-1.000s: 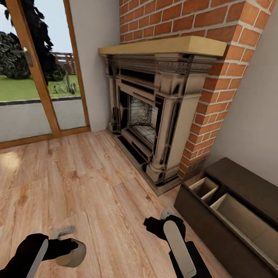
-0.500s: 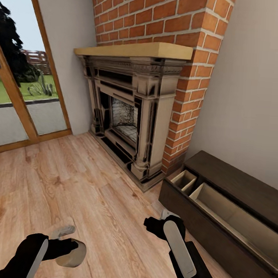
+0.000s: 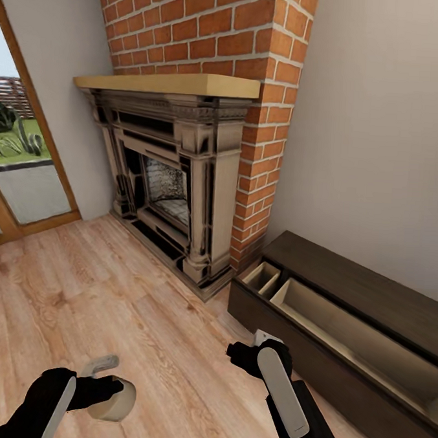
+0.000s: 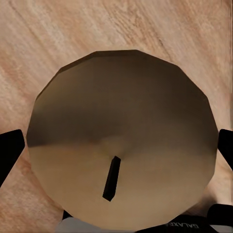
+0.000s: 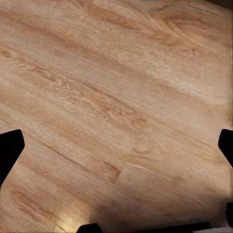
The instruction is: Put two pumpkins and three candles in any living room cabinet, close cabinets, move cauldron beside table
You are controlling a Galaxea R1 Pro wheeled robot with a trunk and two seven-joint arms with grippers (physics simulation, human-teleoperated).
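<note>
Candle (image 3: 118, 399), a stubby beige cylinder with its wick end facing the wrist camera (image 4: 121, 155), clamped in the left pincer (image 3: 108, 387) above the wooden floor (image 3: 110, 303). Cabinet (image 3: 342, 330), long axis running along the wall, stands ahead and to the right, its pale compartments open from above. Right pincer (image 3: 257, 351), released and carrying nothing, hangs nearer the cabinet; the loaded left arm must likely cross rightward to reach an open compartment. Fireplace (image 3: 176, 177) at centre.
</note>
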